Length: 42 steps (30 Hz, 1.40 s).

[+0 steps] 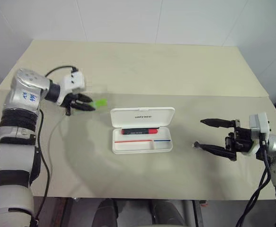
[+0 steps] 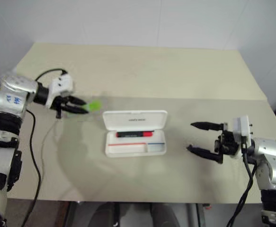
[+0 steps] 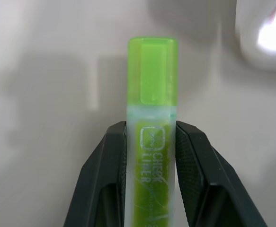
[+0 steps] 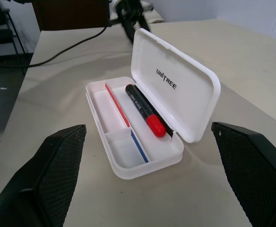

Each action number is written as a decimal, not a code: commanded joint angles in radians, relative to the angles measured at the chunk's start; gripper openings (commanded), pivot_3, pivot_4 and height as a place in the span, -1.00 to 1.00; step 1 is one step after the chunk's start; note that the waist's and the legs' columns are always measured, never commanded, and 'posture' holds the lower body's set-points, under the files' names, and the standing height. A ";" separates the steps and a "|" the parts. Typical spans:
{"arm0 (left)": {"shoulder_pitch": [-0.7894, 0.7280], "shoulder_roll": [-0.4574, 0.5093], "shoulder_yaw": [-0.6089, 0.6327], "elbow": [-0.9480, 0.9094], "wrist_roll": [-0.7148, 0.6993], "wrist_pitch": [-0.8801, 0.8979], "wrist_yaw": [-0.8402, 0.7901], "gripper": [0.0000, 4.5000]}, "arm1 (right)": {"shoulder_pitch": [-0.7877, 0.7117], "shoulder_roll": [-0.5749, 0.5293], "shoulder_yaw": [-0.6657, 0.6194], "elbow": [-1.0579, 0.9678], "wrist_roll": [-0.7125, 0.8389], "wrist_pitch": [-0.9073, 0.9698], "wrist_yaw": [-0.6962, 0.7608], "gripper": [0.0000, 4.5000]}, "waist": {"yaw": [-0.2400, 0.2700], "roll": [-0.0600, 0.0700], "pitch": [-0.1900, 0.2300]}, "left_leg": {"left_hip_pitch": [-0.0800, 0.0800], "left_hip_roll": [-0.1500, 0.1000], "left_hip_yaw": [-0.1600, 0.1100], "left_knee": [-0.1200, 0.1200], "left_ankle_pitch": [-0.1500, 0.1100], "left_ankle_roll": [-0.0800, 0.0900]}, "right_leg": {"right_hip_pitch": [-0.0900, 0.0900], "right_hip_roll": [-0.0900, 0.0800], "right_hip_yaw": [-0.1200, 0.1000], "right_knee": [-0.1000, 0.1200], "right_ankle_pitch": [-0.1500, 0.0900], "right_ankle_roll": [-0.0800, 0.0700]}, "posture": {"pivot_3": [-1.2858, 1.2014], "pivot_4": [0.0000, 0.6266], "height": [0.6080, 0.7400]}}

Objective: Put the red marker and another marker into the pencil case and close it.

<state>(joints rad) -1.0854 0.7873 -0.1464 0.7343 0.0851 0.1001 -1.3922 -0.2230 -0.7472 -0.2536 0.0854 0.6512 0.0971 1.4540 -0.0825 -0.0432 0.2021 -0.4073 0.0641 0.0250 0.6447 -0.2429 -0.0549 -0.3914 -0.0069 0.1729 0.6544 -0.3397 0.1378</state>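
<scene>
The pencil case [image 1: 141, 147] lies open at the table's middle, its lid [image 4: 175, 90] standing up at the back. In its long rear compartment lies the red marker [image 1: 138, 131], black barrel with a red cap. The other marker, a lime-green highlighter [image 1: 100, 102], is held off the table to the left of the case. My left gripper [image 1: 91, 105] is shut on it, and both black fingers [image 3: 104, 165] press its barrel [image 3: 153, 94] with the cap sticking out ahead. Right of the case my right gripper [image 1: 199, 133] hovers open, holding nothing and pointing at the case.
A black cable [image 1: 43, 142] hangs from the left arm along the table's left side. The beige table [image 1: 138, 66] stretches back to a white wall. Its front edge runs well below the case.
</scene>
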 commanded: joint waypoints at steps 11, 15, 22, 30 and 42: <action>0.057 -0.018 0.175 -0.737 -0.323 0.483 0.122 -0.53 | -0.094 -0.005 -0.053 0.026 0.060 0.031 -0.001 1.00 | 0.000 0.000 0.000 | 0.001 0.000 0.000 0.004 0.000 0.000 | 0.001 0.000 0.000 0.003 0.000 0.001 | 0.03 -0.52 1.00; 0.057 -0.062 0.152 -0.872 -0.412 0.624 0.172 -0.53 | -0.086 -0.026 -0.049 0.024 0.054 0.040 0.038 1.00 | 0.000 0.000 0.000 | 0.001 0.000 -0.001 0.004 0.000 0.000 | 0.001 0.001 0.000 0.003 0.000 0.001 | 0.03 -0.52 1.00; 0.081 -0.117 0.124 -1.032 -0.545 0.801 0.253 -0.53 | -0.070 -0.026 -0.057 0.017 0.041 0.039 0.021 1.00 | -0.003 0.000 0.000 | 0.001 0.000 -0.001 0.003 0.000 0.000 | 0.001 0.001 0.000 0.002 0.000 0.001 | 0.03 -0.52 1.00; 0.194 -0.094 0.007 -1.214 -0.610 0.917 0.320 -0.53 | -0.032 -0.018 -0.064 -0.002 0.032 0.031 -0.018 1.00 | -0.002 0.000 0.000 | 0.001 0.000 -0.002 0.003 0.000 0.000 | 0.002 0.001 0.000 0.001 0.000 0.001 | 0.03 -0.52 1.00; 0.242 -0.132 -0.202 -1.137 -0.485 0.859 0.448 -0.53 | 0.020 -0.051 -0.103 -0.045 0.043 -0.010 0.037 1.00 | -0.001 0.000 0.000 | 0.002 -0.001 -0.003 0.003 0.000 0.000 | 0.004 0.000 0.000 -0.002 0.000 0.002 | 0.03 -0.52 1.00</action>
<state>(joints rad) -0.8413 0.6631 -0.3436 -0.4116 -0.4253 0.9835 -0.9608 -0.2086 -0.7710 -0.3205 0.0808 0.6800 0.1073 1.4606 -0.0834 -0.0432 0.2022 -0.4053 0.0626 0.0224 0.6481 -0.2426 -0.0554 -0.3869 -0.0065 0.1730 0.6524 -0.3394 0.1398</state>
